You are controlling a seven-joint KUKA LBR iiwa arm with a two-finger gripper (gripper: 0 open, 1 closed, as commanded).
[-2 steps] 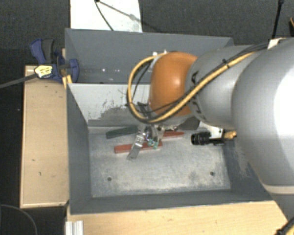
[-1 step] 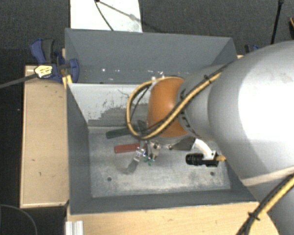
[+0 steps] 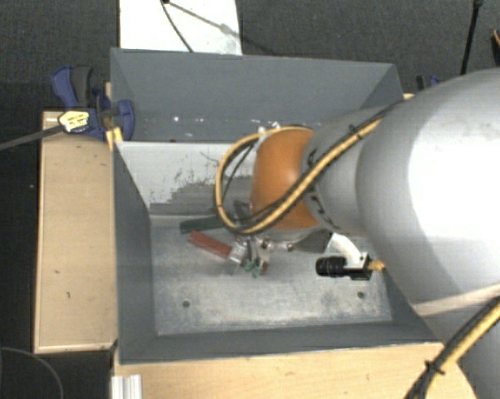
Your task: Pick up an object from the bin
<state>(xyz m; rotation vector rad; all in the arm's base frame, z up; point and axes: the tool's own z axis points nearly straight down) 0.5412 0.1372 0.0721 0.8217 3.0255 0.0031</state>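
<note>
My gripper (image 3: 250, 260) hangs just under the orange wrist cover, low over the middle of the bin floor. A flat red-brown strip (image 3: 208, 242) lies directly to its left, one end reaching up to the gripper. Behind that strip, a dark green strip (image 3: 198, 223) lies near the back wall, partly hidden by the cables. To the gripper's right lies a white object with a black cylindrical end (image 3: 343, 262), a short way apart from it. I cannot see whether anything is in the gripper's grasp.
The arm and its orange cover hide the right and back-middle of the bin. Bare grey floor stretches along the front and the left, up to the sloped left wall.
</note>
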